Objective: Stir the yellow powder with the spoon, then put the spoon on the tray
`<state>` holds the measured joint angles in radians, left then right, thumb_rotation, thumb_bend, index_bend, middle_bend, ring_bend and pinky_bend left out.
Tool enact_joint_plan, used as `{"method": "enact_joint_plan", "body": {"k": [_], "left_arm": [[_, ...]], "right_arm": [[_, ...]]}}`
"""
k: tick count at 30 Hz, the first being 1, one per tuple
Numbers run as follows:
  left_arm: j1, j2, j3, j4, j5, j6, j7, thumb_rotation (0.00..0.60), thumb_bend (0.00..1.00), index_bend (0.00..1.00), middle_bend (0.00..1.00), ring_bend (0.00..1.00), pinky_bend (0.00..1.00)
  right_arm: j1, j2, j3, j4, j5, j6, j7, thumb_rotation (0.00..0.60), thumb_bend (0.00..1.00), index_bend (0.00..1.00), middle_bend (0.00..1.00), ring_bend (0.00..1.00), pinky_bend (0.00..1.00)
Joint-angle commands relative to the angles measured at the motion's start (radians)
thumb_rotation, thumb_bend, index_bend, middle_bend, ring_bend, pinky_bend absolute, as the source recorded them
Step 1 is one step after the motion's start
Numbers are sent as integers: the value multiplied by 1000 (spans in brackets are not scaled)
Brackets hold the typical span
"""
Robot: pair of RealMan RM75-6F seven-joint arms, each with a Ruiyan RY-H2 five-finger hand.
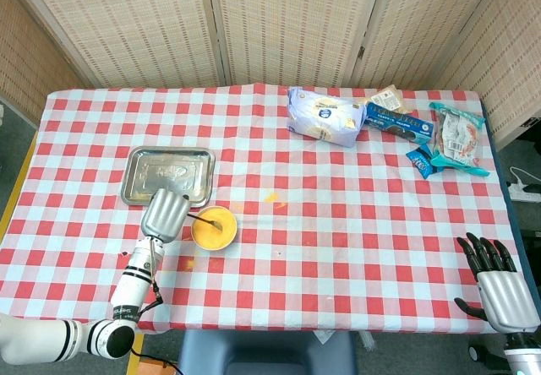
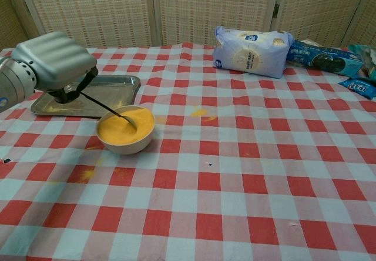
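A white bowl (image 2: 126, 132) of yellow powder (image 1: 214, 227) stands on the checked cloth, just in front of the steel tray (image 1: 167, 176). My left hand (image 1: 166, 214) hovers at the bowl's left side, over the tray's near right corner (image 2: 126, 84), and holds a thin dark spoon (image 2: 106, 108). The spoon slants down to the right with its tip in the powder. My right hand (image 1: 495, 284) hangs at the table's near right edge, fingers apart and holding nothing; the chest view does not show it.
Snack packets lie along the far right: a pale blue bag (image 2: 252, 50), a dark biscuit pack (image 2: 324, 57) and teal wrappers (image 1: 457, 138). Yellow powder spills (image 2: 198, 112) mark the cloth near the bowl. A woven screen stands behind the table.
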<state>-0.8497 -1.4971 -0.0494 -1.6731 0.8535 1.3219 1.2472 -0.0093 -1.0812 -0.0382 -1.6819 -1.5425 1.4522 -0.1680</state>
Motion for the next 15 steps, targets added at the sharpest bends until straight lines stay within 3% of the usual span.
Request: {"method": "enact_joint_plan", "body": {"k": [1, 15], "left_arm": [[6, 5, 7, -5, 1, -2, 0, 600, 954, 870, 1000, 1000, 1000], [51, 80, 46, -109, 22, 20, -13, 600, 942, 870, 1000, 1000, 1000]], "right_arm": [[-2, 1, -1, -1, -3, 5, 0, 600, 31, 0, 0, 0, 0], [-5, 0, -14, -5, -32, 12, -5, 600, 31, 0, 0, 0, 0]]}}
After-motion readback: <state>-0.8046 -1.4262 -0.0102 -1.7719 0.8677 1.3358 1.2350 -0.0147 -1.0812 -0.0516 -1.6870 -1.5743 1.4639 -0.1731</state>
